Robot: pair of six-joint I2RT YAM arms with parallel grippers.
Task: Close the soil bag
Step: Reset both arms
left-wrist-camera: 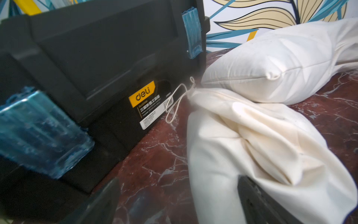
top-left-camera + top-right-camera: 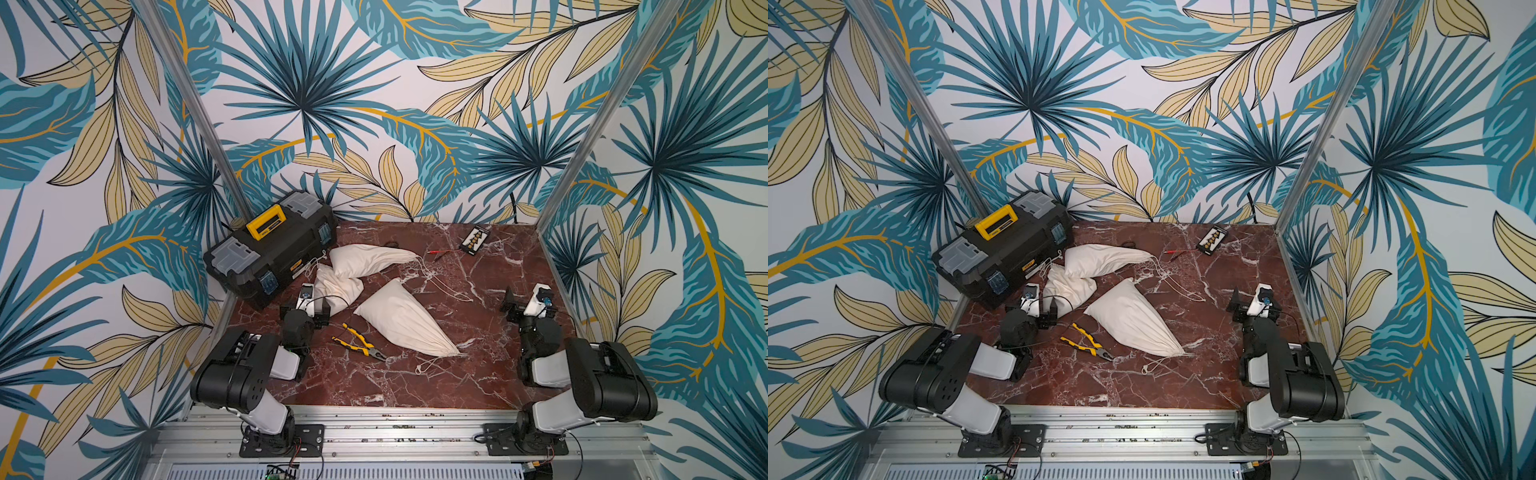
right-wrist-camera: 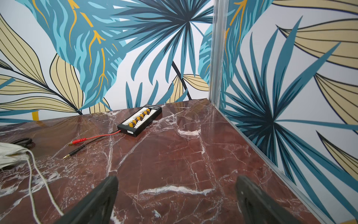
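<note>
Left gripper (image 1: 178, 179) spread, empty, just beside slack bag (image 2: 338, 291), centre-left of frame by toolbox (image 2: 270, 245). Right gripper (image 3: 177, 178) spread, empty, over bare marble (image 3: 174, 155) at right. Far bag (image 2: 365, 257) above slack one, touching it. Near bag (image 2: 399, 316) at centre, neck cinched, pliers (image 2: 357, 343) beside. Which holds soil: cannot tell.

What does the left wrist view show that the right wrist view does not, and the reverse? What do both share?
Only left wrist: the toolbox and the crumpled bag beside it, with its cord.
Only right wrist: the board, its red lead and black lead, and the post.
Both: the table, the wallpaper and the far bag, of which the right wrist shows only the corded end. Each shows its own open hand: left hand, right hand.
</note>
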